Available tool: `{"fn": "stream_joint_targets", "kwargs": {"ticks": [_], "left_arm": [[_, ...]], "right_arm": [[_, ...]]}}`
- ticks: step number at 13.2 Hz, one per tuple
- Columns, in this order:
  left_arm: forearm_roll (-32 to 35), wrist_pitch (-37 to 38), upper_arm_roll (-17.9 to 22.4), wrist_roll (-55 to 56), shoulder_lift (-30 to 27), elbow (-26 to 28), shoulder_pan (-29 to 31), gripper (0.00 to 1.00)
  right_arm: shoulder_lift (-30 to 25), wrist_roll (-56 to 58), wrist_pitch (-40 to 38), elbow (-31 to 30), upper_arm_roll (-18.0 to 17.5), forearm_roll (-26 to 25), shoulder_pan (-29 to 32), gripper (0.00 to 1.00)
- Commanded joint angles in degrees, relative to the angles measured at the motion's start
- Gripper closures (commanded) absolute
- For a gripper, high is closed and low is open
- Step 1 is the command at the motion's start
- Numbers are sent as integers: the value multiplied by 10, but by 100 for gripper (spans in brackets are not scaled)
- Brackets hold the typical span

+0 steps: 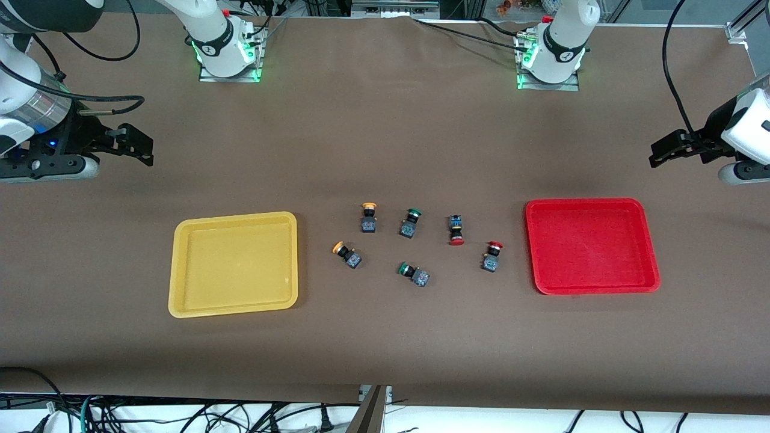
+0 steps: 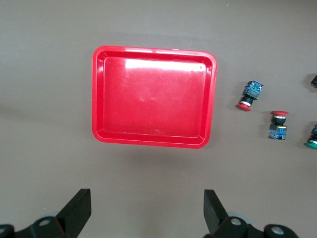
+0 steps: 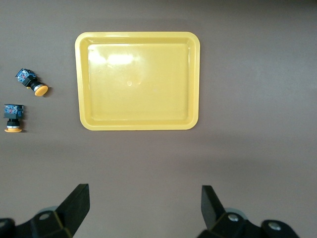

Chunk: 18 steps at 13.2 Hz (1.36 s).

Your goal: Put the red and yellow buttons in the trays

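Note:
Two yellow-capped buttons (image 1: pixel 368 218) (image 1: pixel 347 254) lie beside the empty yellow tray (image 1: pixel 234 264). Two red-capped buttons (image 1: pixel 456 231) (image 1: pixel 492 256) lie beside the empty red tray (image 1: pixel 592 246). My left gripper (image 1: pixel 668 150) is open and empty over bare cloth at the left arm's end. Its wrist view shows the red tray (image 2: pixel 153 96) and both red buttons (image 2: pixel 249 95) (image 2: pixel 278 125). My right gripper (image 1: pixel 135 144) is open and empty over bare cloth at the right arm's end. Its wrist view shows the yellow tray (image 3: pixel 137 79) and both yellow buttons (image 3: pixel 30 82) (image 3: pixel 13 116).
Two green-capped buttons (image 1: pixel 409 224) (image 1: pixel 414 273) lie among the others at mid-table, between the yellow and red ones. One shows at the edge of the left wrist view (image 2: pixel 313 139). Brown cloth covers the table; cables hang along its near edge.

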State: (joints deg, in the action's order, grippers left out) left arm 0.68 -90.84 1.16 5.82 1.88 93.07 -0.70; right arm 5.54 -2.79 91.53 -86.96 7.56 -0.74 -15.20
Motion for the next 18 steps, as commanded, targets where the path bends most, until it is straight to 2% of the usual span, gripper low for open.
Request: {"fn": "stream_joint_targets", "kwargs": {"ticks": [1,18], "left_arm": [[5,15,2,-12,9,-20,0,0],[5,15,2,-12,8,-20,-1,0]], "right_arm": [[-4,-6,27,-13,-4,-8,3,0],[2,-3,29,0,-4,-4,4,0]]}}
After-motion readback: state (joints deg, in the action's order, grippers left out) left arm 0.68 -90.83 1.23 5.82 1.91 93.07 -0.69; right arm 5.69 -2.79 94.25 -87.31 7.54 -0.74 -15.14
